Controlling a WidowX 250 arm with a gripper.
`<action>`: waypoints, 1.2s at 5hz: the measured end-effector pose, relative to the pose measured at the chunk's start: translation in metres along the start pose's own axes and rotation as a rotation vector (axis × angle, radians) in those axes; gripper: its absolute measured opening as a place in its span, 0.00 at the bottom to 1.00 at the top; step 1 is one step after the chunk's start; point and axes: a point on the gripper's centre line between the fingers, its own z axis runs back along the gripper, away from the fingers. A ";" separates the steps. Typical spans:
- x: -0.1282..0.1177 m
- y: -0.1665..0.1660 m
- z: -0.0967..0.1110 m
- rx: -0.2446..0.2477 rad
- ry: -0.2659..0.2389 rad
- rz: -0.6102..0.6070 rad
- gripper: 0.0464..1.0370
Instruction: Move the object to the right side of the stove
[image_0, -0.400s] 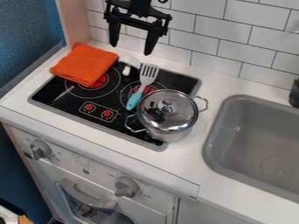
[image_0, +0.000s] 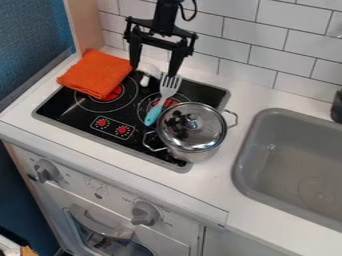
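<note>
The black gripper (image_0: 153, 71) hangs over the back of the stove (image_0: 67, 112), its two fingers spread apart with nothing held. Just below it, a white mushroom-like object (image_0: 146, 72) lies at the stove's back edge. A spatula (image_0: 164, 96) with a grey slotted head and teal handle rests slantwise over the right burner. Its slotted head is close to the gripper's right finger. A lidded metal pot (image_0: 192, 131) stands on the stove's right front part. An orange folded cloth (image_0: 97, 73) covers part of the left burner.
Right of the stove is a strip of white counter (image_0: 230, 145), then a grey sink (image_0: 248, 150). White wall tiles (image_0: 247, 45) rise behind the counter. A dark object (image_0: 337, 107) stands at the right edge beside the sink.
The gripper has come down toward the stove, with its open fingers now near the white object and the spatula's head. Its dark reflection appears on the pot lid.
</note>
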 end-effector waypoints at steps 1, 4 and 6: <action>0.012 0.014 0.000 -0.032 0.002 0.092 0.96; 0.032 0.040 -0.020 -0.339 -0.050 0.439 0.96; 0.041 0.043 -0.020 -0.396 -0.098 0.506 0.96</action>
